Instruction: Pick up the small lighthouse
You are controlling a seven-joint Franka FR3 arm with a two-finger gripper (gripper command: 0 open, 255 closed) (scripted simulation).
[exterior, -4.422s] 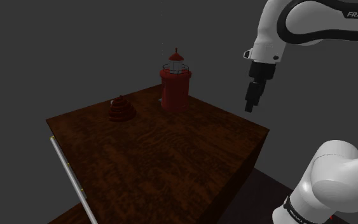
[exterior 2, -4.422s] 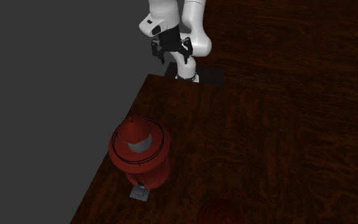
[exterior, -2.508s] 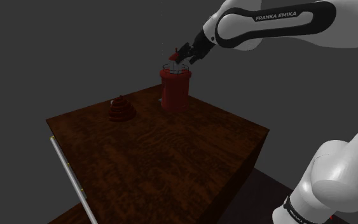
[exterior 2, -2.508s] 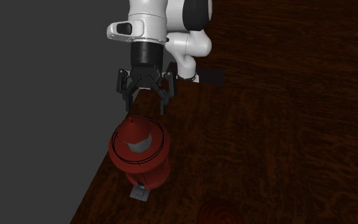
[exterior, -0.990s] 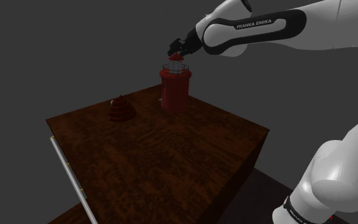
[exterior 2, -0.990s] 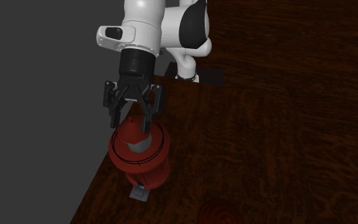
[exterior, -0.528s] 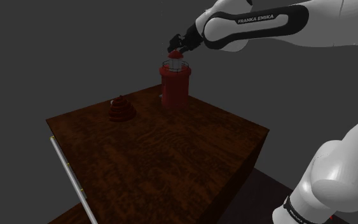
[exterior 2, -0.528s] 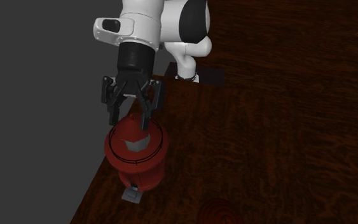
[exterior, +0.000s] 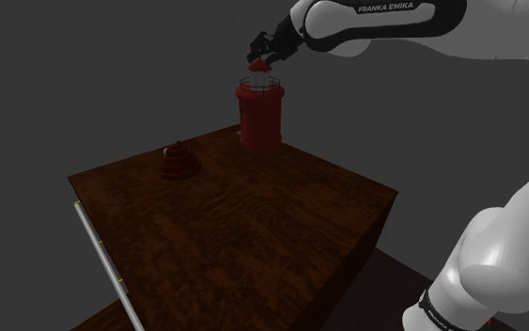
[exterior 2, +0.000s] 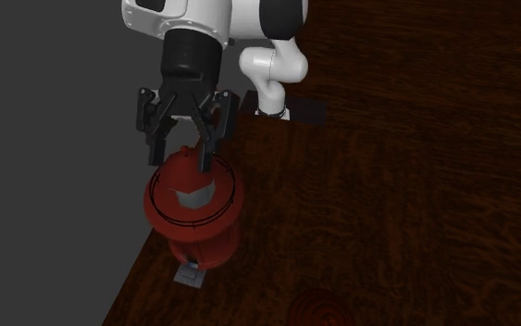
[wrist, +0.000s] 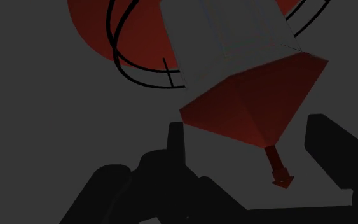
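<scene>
gripper [exterior 2: 179,157]: fingers clamped on the red cone roof of the lighthouse [exterior: 260,118] | lighthouse: upright over the far corner of the dark wooden table [exterior: 253,226], base contact unclear | tiered dark-red object [exterior: 178,162]: well apart, dim, cut off at the second exterior view's lower edge

A dark wood grain with a slight sheen is recorded on the table [exterior: 253,226]. The lighthouse [exterior: 260,118] is finished in smooth matt red. The arm [exterior: 497,263] is cased in glossy white; the gripper [exterior 2: 180,153] is finished matt black.
</scene>
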